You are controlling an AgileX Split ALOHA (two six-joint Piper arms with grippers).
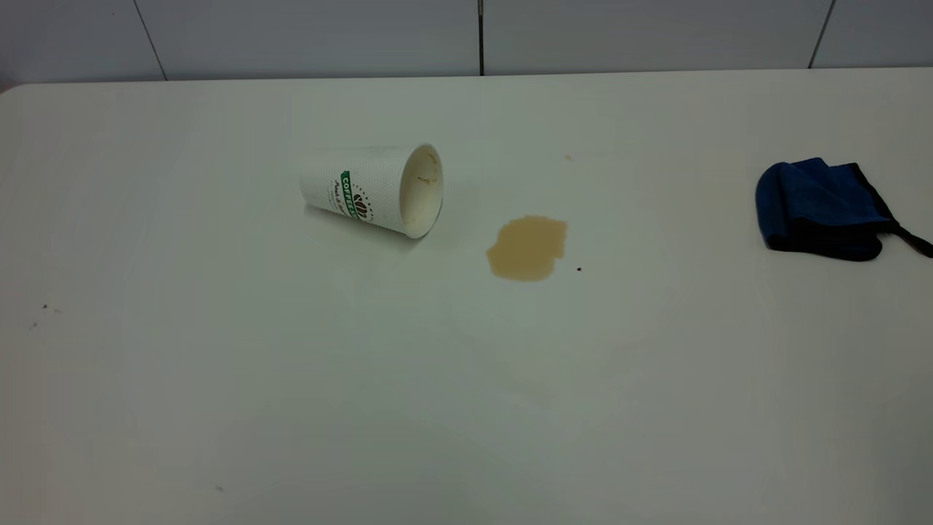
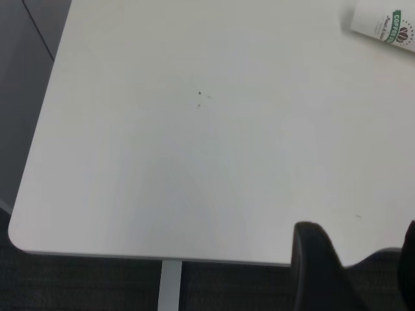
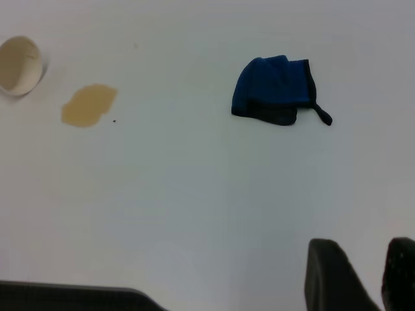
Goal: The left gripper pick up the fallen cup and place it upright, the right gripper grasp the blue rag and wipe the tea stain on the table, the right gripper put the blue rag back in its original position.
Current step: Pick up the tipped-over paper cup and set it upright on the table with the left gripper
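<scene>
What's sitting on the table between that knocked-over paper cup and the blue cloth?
The light brown tea stain lies between the fallen white paper cup and the deep-blue rag, nearer the cup; the exterior view shows it best.

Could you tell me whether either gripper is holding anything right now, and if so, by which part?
Nothing is held. The cup lies on its side and the blue rag rests on the table, neither touched by a gripper.

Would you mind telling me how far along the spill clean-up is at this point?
Nothing looks done yet. The cup lies on its side on the table, the tea stain is unwiped, and the blue rag sits untouched at the right. Neither claw holds anything. All three steps remain: righting the cup, wiping, returning the rag.
</scene>
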